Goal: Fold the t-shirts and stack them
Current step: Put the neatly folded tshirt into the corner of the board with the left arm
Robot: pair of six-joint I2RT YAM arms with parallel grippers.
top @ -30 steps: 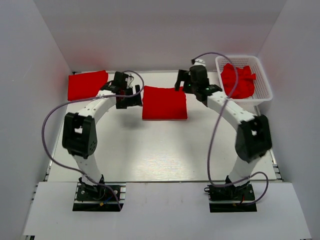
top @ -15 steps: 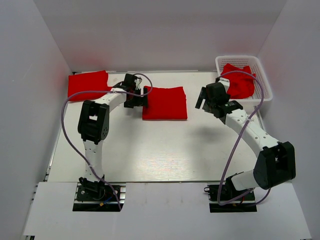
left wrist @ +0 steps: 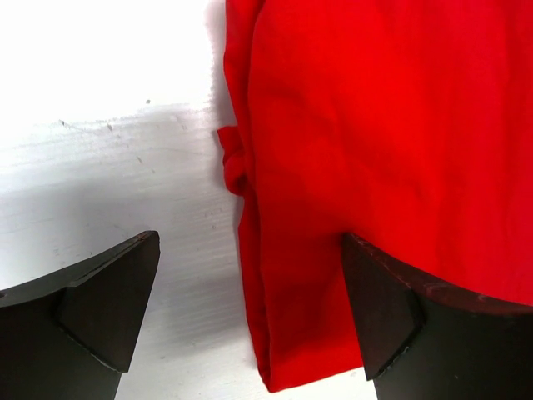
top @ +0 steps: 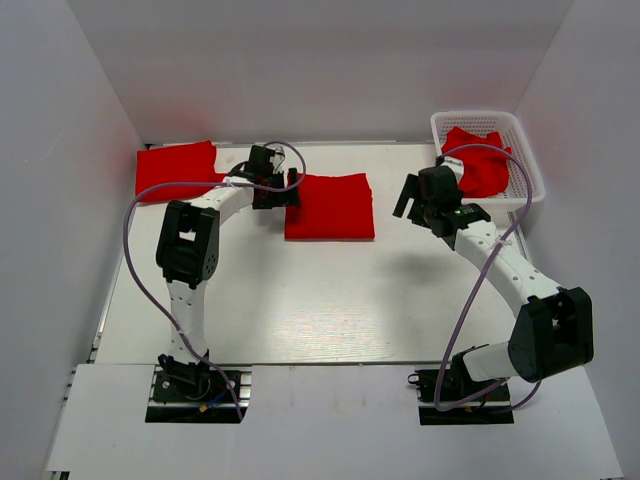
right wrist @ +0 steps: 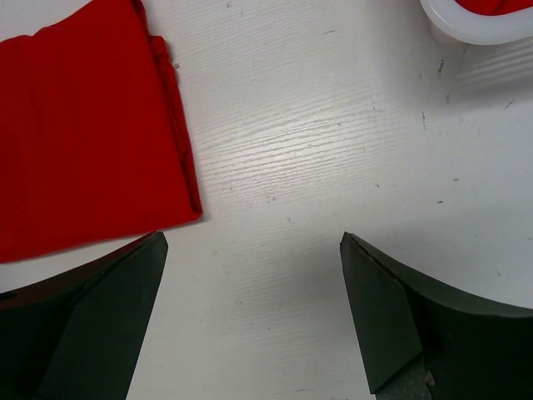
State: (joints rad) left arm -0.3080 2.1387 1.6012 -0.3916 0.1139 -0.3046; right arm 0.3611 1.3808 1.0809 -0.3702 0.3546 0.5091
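A folded red t-shirt (top: 330, 205) lies at the middle back of the table. My left gripper (top: 283, 190) is open at its left edge; in the left wrist view the folded edge (left wrist: 258, 283) runs between the two dark fingers, one finger over the cloth. A second folded red t-shirt (top: 176, 168) rests at the back left. Unfolded red t-shirts (top: 478, 160) fill the white basket (top: 530, 165). My right gripper (top: 410, 200) hangs open above bare table, just right of the folded shirt, whose corner (right wrist: 92, 150) shows in the right wrist view.
White walls close in the table on the left, back and right. The basket's rim (right wrist: 475, 29) shows at the top right of the right wrist view. Purple cables loop from both arms.
The left gripper swung right, from between the two folded shirts to the middle shirt's left edge. The right gripper pulled away from that shirt's far right corner, moving right and nearer.
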